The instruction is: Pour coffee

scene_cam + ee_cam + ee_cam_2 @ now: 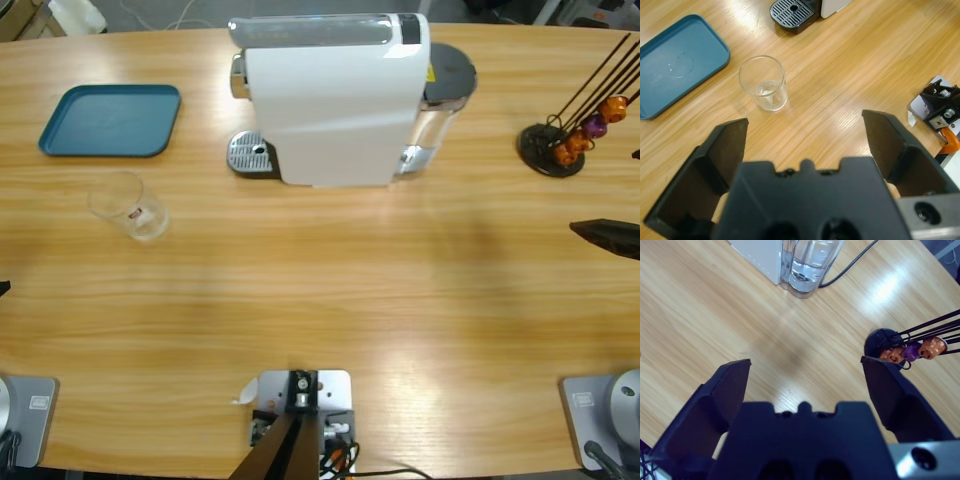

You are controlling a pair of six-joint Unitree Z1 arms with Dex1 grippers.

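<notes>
Glass (130, 207) bears a small red mark, unreadable; both hands open.

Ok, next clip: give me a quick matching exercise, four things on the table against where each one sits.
Things:
1. blue tray
2. glass
3. coffee machine
4. capsule rack

Places:
A. far right of the table
B. back middle of the table
C. back left corner
D. just in front of the tray, on bare wood

Pairs: 1-C, 2-D, 3-B, 4-A
</notes>
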